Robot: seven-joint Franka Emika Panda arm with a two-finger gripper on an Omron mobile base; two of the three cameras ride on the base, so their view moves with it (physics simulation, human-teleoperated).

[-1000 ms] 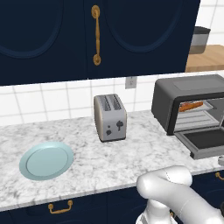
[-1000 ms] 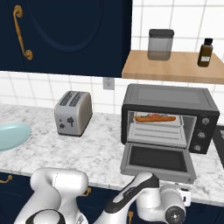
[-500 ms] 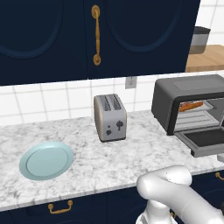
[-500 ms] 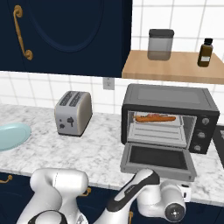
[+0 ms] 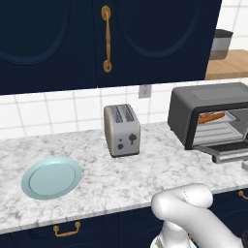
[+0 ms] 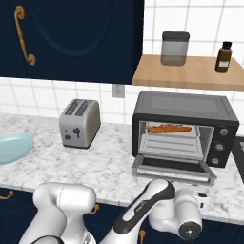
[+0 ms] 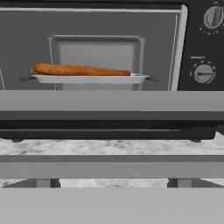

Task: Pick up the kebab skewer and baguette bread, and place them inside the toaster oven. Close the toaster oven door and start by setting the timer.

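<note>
The toaster oven (image 6: pixel 186 107) stands on the counter at the right, its door (image 6: pixel 174 167) tilted partway up. Inside, the baguette bread (image 7: pixel 81 70) lies on a light tray (image 7: pixel 135 78) on the rack, and it also shows in the base views as an orange loaf (image 6: pixel 169 128) (image 5: pixel 211 117). I cannot make out the kebab skewer apart from the loaf. My gripper (image 6: pixel 204 200) hangs just in front of and below the door's front edge, level with the bar handle (image 7: pixel 112 166). The gripper stands open with nothing in it. Three timer knobs (image 7: pixel 204 72) sit on the oven's right panel.
A silver two-slot toaster (image 6: pixel 79 123) stands left of the oven on the marble counter (image 6: pixel 109 162). A pale blue plate (image 5: pixel 51 177) lies at the far left. Above the oven, a wooden shelf (image 6: pixel 190 74) holds a grey canister (image 6: pixel 175 48) and a brown bottle (image 6: pixel 222 57).
The hand has shifted slightly under the door's front edge. The oven and loaf have not moved, but the door has tilted up a little.
</note>
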